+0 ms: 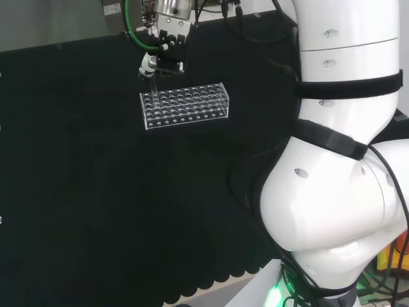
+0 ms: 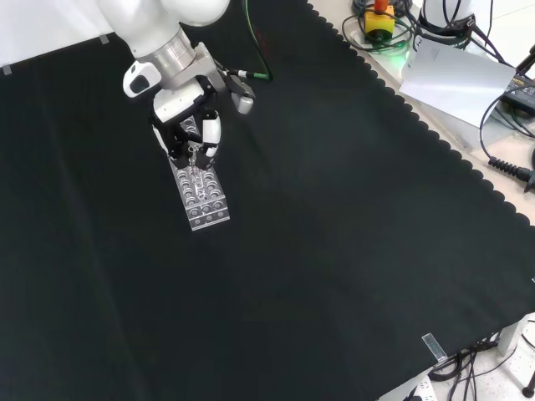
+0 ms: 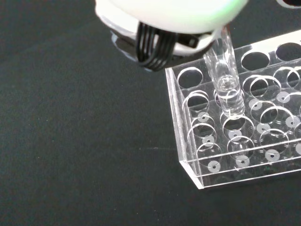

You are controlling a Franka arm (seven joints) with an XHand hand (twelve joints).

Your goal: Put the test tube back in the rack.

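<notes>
Test tube (image 3: 227, 84) (clear) above rack (image 3: 188, 155), robot hand (image 1: 167, 48)

black cloth (image 2: 318, 234) is covering most of the bench, its scalloped edge (image 2: 435, 142) running along pale tabletop. beyond that edge, cables (image 2: 501, 159) are trailing beside a white sheet (image 2: 456, 79), a yellow box with a red button (image 2: 380, 18) sitting there, green light glowing nearby.

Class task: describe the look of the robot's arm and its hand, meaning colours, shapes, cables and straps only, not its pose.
The arm is built of big, rounded, glossy white links, with black straps wrapped around them and black cables alongside. A silver-grey metal cylinder joins it to the hand, which is black and white with black-tipped fingers. A green cable loops down near the wrist.
</notes>
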